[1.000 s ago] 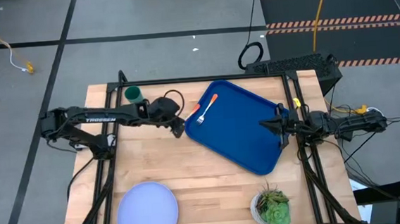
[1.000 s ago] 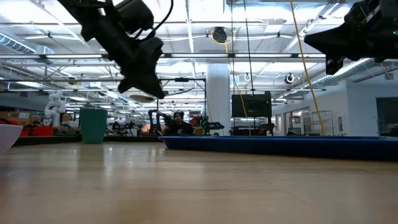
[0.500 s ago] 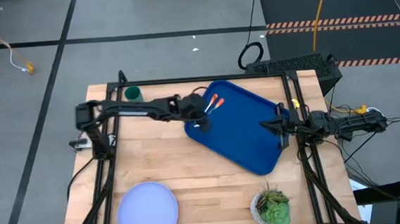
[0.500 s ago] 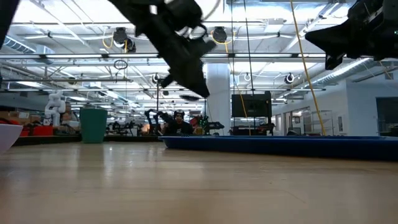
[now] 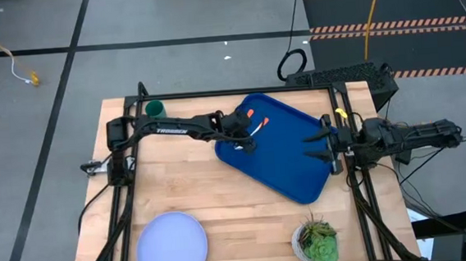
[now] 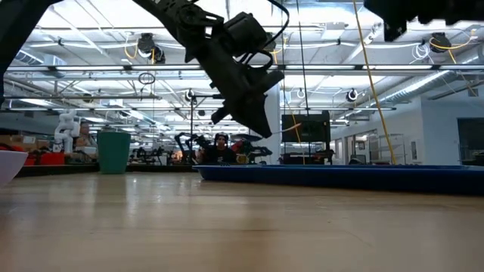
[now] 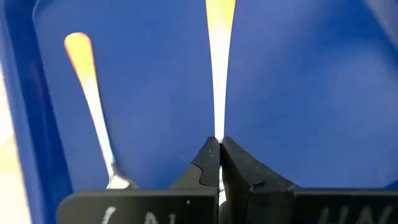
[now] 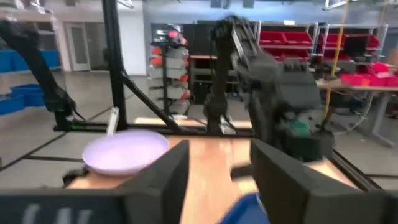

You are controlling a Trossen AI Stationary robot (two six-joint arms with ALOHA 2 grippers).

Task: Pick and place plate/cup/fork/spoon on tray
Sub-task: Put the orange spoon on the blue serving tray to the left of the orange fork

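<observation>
The left gripper (image 7: 219,163) hangs over the tray (image 5: 293,163), above the tray's corner nearest the cup (image 5: 156,109), its fingers pinched right together on a thin silver stem; the orange handle of that utensil runs straight out ahead of the fingertips, but its long axis slants across the line of the arm, pointing toward the tray's back rim. Which piece it is I can only half judge; the working end is hidden behind the fingers, but the other orange-handled utensil (image 7: 93,106) lying flat on the tray floor just beside it seems to end in tines, which would make that the fork and the held one the spoon (image 5: 259,125). The two lie roughly parallel and apart, not crossing.

What the coming move turns on, to my eye, is height; from table level the gripper rides clear above the tray's rim, so the spoon has to come down before those fingers part, or it drops and may bounce against its neighbour.

The right gripper (image 8: 217,171) is moving over the tray's far side from the cup, fingers spread, nothing between them; the plate (image 5: 171,246) sits well away from the tray, near the table's front edge, and the left arm is the nearer to it.
</observation>
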